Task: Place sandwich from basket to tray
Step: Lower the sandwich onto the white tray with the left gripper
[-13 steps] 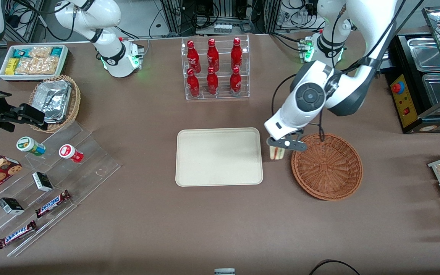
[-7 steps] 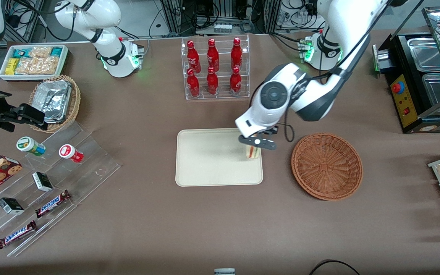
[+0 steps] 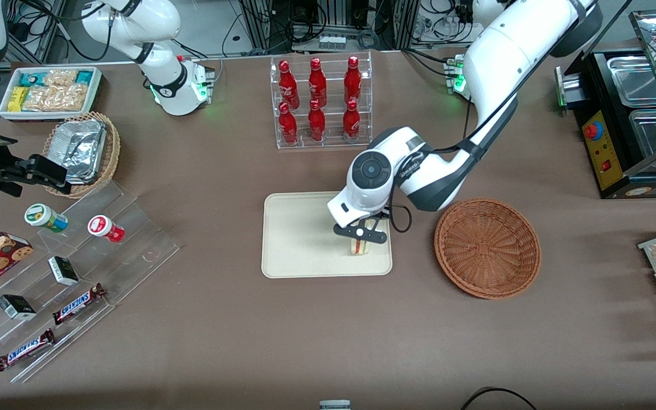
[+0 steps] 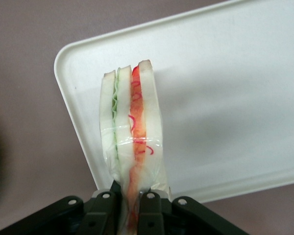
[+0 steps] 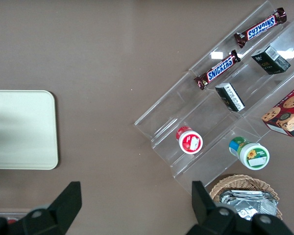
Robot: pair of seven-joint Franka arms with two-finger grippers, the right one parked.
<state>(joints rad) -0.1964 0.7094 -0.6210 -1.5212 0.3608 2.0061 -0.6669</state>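
While clamped on the sandwich [image 3: 360, 246] [image 4: 132, 122], hold the left arm's gripper [image 3: 361, 239] [image 4: 134, 208] steady and treat the set-down as the step in hand. Fingers set narrow, pinching one end of the wedge through its clear wrap, with the rest projecting straight out from the fingertips. Long axis therefore in line with the jaws and pointing down at the tray [image 3: 299, 239] [image 4: 235, 98]. Slices stand on edge, with the red filling and the green filling showing between the pale bread layers. Positioned over the part of the tray toward the working arm's end, nearer the front camera than the tray's middle and inside the rim, as judged from the front view. Contact with the tray surface cannot be confirmed; judged from the soft shadow on the tray in the wrist view, probably just above it. Well apart from the basket [image 3: 487, 247], which lies toward the working arm's end of the table and not beneath the load. For release, lower along the sandwich's own axis until the free end meets the tray, then spread the fingers. Expect the wedge, narrow on edge, to tip onto a flat face once let go. Keep clear of the rim so that a tipped wedge lands wholly inside. Task judged nearly complete, with only lowering and release left.
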